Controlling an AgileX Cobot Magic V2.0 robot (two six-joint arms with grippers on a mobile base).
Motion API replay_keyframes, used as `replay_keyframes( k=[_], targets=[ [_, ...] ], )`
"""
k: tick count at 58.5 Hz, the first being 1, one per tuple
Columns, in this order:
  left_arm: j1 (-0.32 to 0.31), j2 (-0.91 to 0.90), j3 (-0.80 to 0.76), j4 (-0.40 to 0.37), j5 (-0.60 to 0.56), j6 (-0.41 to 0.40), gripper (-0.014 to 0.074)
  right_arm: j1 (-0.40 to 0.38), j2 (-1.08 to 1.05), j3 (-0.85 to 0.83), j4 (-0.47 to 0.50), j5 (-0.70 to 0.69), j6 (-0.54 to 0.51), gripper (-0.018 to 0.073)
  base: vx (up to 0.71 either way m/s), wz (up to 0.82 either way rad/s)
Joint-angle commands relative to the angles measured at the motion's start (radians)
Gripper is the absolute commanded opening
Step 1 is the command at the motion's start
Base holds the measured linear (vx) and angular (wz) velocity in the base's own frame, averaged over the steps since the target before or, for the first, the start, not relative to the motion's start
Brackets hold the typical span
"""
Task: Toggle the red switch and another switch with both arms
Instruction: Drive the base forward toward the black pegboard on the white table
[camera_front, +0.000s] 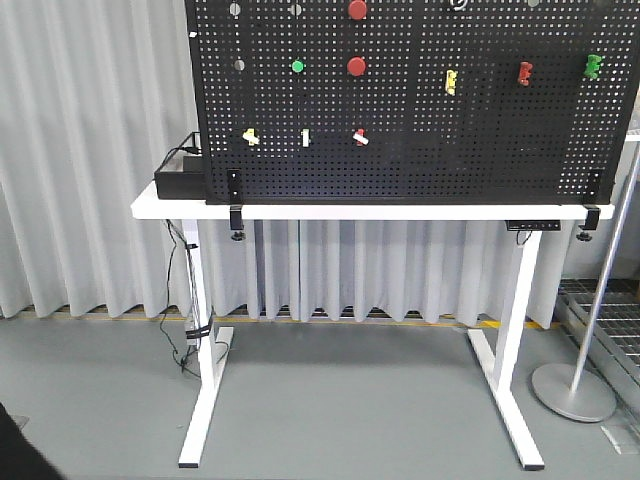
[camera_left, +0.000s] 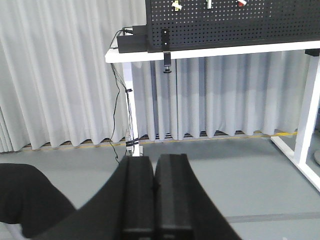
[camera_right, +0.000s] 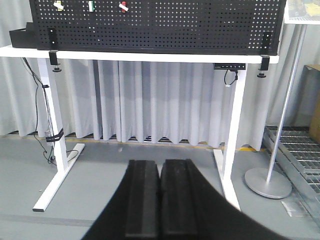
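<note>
**Both pincers closed, both switches well ahead and high**

Left pincer (camera_left: 154, 164): fingers pressed together, nothing between them. Right pincer (camera_right: 160, 167): same, closed and empty. Neither is near the pegboard (camera_front: 420, 150).

Where your targets sit:
- Red switch (camera_front: 360, 138): well ahead of the right pincer, high above it and off to its left in the right wrist view (camera_right: 123, 6).
- Yellow switch (camera_front: 250, 136): well ahead of the left pincer, high above it and slightly to its right (camera_left: 175, 5).
- Both are in the bottom row of the board, above the white table (camera_front: 400, 211).

Handling, my read:
- The levers look like tiny stiff plastic stubs. They likely weigh nothing and snap over.
- Don't try to pinch them. Keep the fingers together and nudge the white lever tip sideways with a fingertip edge.
- They're small enough to bend or overshoot, so go in slow.
- The green-base toggle (camera_front: 305, 138) sits between the two and is easy to clip by mistake.

Count:
- 3 small toggles: yellow, green, red
- 2 round red push-buttons (camera_front: 357, 66)
- 1 round green button (camera_front: 297, 67)
- 3 clip-shaped pieces (camera_front: 451, 80): yellow, red, green
- The grey dots up top are too small to call.
</note>
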Motion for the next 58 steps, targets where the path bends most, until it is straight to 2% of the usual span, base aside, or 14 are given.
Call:
replay_keyframes(
  k=[1, 58],
  targets=[
    [-0.002, -0.009, 0.018, -0.010, -0.074, -0.009, 0.0002, -0.007, -0.008, 0.005, -0.007, -0.080, -0.008, -0.0006, 0.00, 0.00],
    [-0.002, -0.009, 0.018, -0.010, -0.074, -0.009, 0.0002, -0.007, -0.008, 0.005, -0.007, -0.080, -0.008, -0.0006, 0.01, 0.00]
  ],
)
